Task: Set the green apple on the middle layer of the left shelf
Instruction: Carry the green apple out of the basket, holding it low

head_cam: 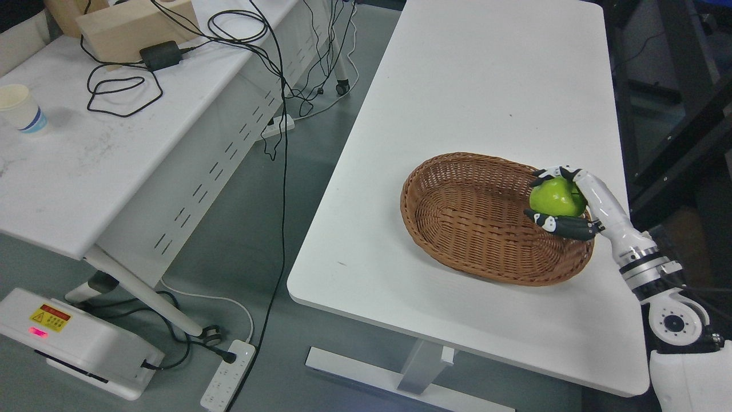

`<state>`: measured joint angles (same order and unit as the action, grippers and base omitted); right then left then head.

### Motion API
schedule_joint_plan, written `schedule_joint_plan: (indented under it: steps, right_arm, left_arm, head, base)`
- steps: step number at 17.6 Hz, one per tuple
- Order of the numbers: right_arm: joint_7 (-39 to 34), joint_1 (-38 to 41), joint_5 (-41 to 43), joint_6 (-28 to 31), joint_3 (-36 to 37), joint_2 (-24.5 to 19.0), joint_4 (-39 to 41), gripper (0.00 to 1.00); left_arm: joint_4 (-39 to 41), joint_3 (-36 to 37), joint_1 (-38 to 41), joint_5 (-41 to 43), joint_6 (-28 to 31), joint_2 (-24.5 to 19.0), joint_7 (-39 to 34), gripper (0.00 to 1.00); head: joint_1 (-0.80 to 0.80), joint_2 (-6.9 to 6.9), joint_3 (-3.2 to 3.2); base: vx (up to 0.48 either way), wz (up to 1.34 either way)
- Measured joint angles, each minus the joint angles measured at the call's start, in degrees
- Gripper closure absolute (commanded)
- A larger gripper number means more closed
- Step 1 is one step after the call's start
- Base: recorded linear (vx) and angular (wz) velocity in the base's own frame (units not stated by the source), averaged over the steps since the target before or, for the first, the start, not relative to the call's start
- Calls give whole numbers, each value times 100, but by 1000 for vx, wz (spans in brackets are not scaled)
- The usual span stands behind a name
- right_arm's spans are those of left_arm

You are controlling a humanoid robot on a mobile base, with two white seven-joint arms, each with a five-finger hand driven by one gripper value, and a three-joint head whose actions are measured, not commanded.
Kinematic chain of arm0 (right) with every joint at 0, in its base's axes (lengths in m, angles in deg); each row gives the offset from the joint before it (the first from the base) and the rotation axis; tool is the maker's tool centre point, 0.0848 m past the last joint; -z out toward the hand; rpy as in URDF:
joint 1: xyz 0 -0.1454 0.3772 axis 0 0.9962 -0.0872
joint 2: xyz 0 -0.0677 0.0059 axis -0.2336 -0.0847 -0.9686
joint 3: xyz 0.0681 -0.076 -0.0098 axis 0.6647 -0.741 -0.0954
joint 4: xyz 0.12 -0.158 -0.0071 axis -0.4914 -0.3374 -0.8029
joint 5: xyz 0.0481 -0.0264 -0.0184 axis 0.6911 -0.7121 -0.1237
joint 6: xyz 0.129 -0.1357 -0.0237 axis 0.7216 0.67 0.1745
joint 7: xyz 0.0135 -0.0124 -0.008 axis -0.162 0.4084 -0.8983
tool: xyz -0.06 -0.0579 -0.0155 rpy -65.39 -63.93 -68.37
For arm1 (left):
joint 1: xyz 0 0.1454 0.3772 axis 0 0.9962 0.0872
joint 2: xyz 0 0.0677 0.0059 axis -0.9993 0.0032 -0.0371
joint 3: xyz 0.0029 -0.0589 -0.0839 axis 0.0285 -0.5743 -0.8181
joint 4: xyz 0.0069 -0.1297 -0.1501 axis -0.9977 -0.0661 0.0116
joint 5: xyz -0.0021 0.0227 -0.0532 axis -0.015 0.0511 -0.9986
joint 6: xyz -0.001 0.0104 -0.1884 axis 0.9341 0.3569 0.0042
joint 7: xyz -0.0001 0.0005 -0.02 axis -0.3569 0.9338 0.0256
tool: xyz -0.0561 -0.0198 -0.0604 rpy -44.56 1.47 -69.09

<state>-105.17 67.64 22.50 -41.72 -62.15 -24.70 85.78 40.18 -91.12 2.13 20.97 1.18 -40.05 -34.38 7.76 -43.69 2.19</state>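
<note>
Right hand fingers wrapped around apple over basket right end; no shelf in view.

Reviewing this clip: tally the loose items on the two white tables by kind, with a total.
Green apple, held by the right robot hand: 1
Brown woven wicker basket: 1
White paper cup with blue band: 1
Black power adapter: 1
Pale wooden block: 1
Total: 5
</note>
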Motion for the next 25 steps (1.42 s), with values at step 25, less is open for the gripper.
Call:
schedule_joint_plan:
  steps: [25]
  right_arm:
    - [-94, 1524, 369, 444, 463, -323, 787, 99]
  left_arm:
    - [0, 0, 0, 1, 0, 0, 0, 0]
  head:
    - [0, 0, 0]
  base:
    - [-45, -37]
